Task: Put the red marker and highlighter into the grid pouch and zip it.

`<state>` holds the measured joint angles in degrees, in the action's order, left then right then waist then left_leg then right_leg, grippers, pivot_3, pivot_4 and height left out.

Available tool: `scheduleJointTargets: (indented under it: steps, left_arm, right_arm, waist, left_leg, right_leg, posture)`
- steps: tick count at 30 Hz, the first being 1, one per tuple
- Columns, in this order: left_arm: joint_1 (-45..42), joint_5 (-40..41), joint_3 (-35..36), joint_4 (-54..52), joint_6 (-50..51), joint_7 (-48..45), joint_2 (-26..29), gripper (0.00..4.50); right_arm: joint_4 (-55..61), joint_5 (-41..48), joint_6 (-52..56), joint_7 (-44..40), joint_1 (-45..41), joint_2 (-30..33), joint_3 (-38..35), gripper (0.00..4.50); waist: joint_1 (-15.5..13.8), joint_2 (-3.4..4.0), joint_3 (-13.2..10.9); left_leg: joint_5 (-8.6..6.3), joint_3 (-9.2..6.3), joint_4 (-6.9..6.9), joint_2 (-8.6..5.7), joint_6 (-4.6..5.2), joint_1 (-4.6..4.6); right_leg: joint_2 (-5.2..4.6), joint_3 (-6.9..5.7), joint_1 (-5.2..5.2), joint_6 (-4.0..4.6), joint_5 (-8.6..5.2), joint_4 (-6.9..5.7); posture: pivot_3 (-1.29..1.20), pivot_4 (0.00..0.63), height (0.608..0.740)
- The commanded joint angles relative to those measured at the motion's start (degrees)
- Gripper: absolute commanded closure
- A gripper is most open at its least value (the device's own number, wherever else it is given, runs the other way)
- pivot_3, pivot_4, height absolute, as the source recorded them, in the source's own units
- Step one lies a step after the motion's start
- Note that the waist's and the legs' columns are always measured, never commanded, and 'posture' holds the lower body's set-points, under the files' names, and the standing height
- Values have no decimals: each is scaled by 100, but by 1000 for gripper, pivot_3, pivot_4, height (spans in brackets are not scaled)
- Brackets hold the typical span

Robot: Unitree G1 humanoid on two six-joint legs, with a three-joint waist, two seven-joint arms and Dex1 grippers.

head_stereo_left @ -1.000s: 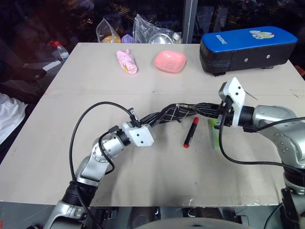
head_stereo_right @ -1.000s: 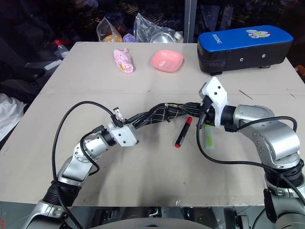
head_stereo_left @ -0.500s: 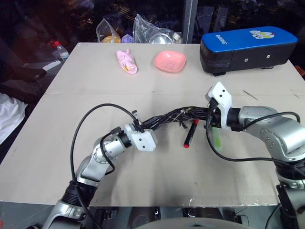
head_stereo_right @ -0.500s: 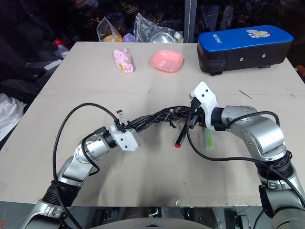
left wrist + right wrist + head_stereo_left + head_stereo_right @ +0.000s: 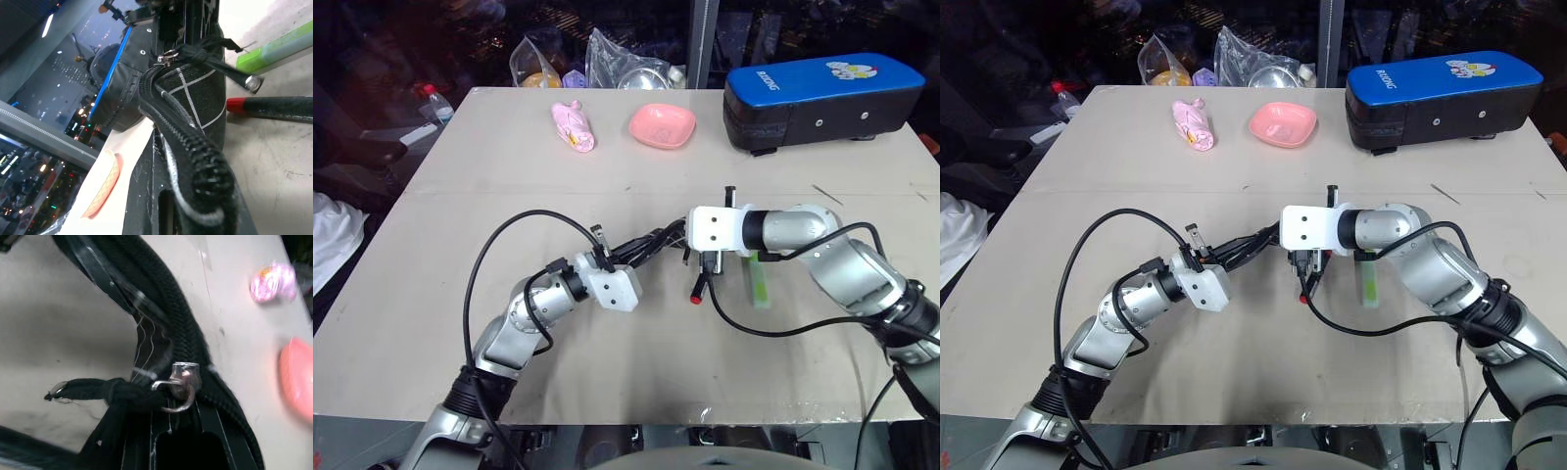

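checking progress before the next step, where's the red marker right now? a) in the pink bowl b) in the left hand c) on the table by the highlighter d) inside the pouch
c: the red marker lies on the table, partly under the right hand, with the highlighter just beside it and the pouch held off the table.

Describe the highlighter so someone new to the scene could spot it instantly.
Start at the big blue-topped black case at the table's far right, then come toward the near edge to the right arm. The highlighter lies flat on the table just beneath it: a light-green bar, wider than the red marker beside it.
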<state>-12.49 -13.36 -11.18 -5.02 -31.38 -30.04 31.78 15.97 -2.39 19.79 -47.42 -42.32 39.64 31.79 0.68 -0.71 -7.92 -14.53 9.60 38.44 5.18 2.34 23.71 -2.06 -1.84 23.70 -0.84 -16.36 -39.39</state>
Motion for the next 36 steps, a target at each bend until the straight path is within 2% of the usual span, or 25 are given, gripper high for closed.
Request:
scheduleJointTargets:
  steps: [1,3,8,19,25,30,33,36]
  left_arm:
    - [-31,61,40,-123,-14,34,-27,4500]
    - [4,59,54,-156,22,45,-24,4500]
    - [27,45,70,-186,84,70,-18,4500]
    - [52,-23,75,-231,211,112,-33,4500]
    - [109,20,201,-197,285,218,-23,4500]
    - [95,167,364,-90,310,264,-36,4500]
    - [92,201,394,-72,317,274,-54,4500]
    - [72,273,424,-2,366,299,-119,4500]
  right_arm:
    - [-27,-277,-544,-259,-215,-148,-44,2806]
    - [-152,-422,-682,-391,-229,-149,-59,2155]
    - [-335,-604,-885,-537,-200,-282,-185,23]
    - [-580,-967,-1071,-334,-196,-616,-450,23]
    - [-354,-377,-589,-245,-125,-807,-1247,23]
    - [924,1302,1490,-562,739,-617,-2643,23]
    - [1368,1638,2085,-366,1122,-511,-2987,23]
    - [1972,1854,3110,199,1927,-531,-3512,23]
  waist:
    - [-3,0,0]
    - [-4,0,0]
    - [-2,0,0]
    - [-1,1,0]
    - [-4,1,0]
    - [-73,0,0]
    - [-77,0,0]
    - [-54,-1,1]
  left_leg:
    - [0,0,0,0,0,0]
    - [0,1,0,1,0,0]
    - [0,2,0,0,-1,-1]
    - [1,5,0,0,-2,-1]
    - [2,6,0,0,-3,-1]
    - [1,-2,0,4,-2,3]
    - [1,-1,-1,3,-2,2]
    - [0,-5,-2,3,-1,-1]
  right_leg:
    - [0,-1,0,0,0,0]
    - [0,-1,0,0,0,-1]
    - [1,-1,0,0,0,-1]
    - [2,-1,0,0,0,-2]
    - [2,0,0,1,0,-2]
    - [0,-5,-1,1,0,2]
    - [-1,-2,-2,1,0,1]
    - [-1,-1,-2,2,1,-4]
  posture:
    - [0,150,740]
    - [0,150,740]
    - [0,150,740]
    - [0,150,740]
    - [0,150,740]
    - [0,150,740]
    - [0,150,740]
    - [0,150,740]
